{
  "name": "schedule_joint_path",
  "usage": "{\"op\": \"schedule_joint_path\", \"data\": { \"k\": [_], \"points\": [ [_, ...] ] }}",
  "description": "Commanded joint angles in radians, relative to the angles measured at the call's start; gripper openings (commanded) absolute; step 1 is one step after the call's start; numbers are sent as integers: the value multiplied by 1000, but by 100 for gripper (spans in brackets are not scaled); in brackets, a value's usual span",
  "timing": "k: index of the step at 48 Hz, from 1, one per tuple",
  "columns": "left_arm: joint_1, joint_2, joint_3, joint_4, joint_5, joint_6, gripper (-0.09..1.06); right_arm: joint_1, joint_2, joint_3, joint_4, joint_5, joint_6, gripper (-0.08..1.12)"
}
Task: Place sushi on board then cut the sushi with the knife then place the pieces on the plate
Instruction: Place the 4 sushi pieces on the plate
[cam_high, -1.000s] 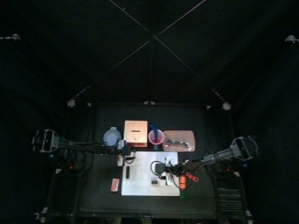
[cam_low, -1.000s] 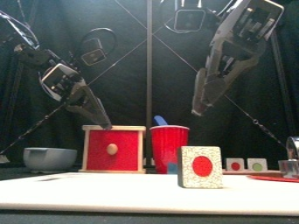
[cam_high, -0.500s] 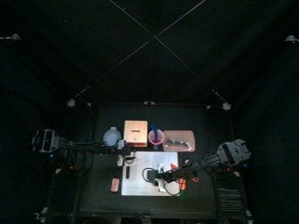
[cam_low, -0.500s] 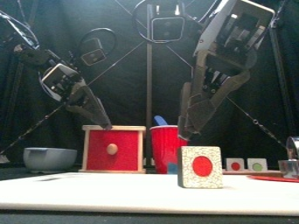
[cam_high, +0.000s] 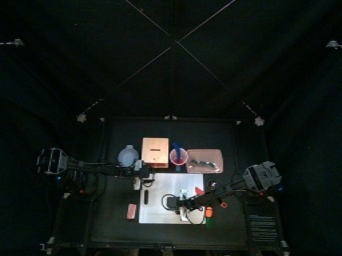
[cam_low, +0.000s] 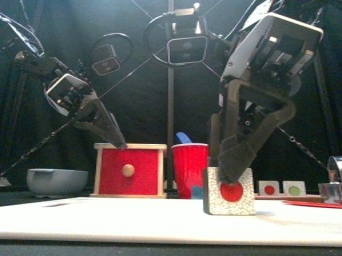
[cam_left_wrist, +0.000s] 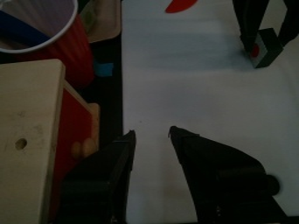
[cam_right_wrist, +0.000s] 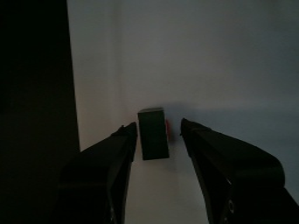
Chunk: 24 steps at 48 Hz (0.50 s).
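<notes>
R gripper low over white board, jaws apart w/ sushi piece standing between them, thin gap each side. L gripper narrowly open, empty, above board by wooden box; red cup next to box.

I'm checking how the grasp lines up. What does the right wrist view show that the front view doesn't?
Only the right wrist view: the right gripper has one open jaw on each side of the sushi piece. Only the front view: the wooden box, red cup, bowl, the left gripper, and the piece's red centre. Both: the piece standing on the white board.
</notes>
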<state>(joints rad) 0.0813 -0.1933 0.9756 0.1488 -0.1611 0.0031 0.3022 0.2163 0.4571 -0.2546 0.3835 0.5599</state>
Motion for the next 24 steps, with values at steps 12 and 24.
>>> {"op": "schedule_joint_path", "data": {
  "k": [12,24],
  "points": [
    [2,-12,-9,0,-6,3,77,-9,-83,6,-35,23,9,63],
    [2,-12,-9,2,-6,3,77,-140,-304,141,-77,132,9,62]
  ]
}}
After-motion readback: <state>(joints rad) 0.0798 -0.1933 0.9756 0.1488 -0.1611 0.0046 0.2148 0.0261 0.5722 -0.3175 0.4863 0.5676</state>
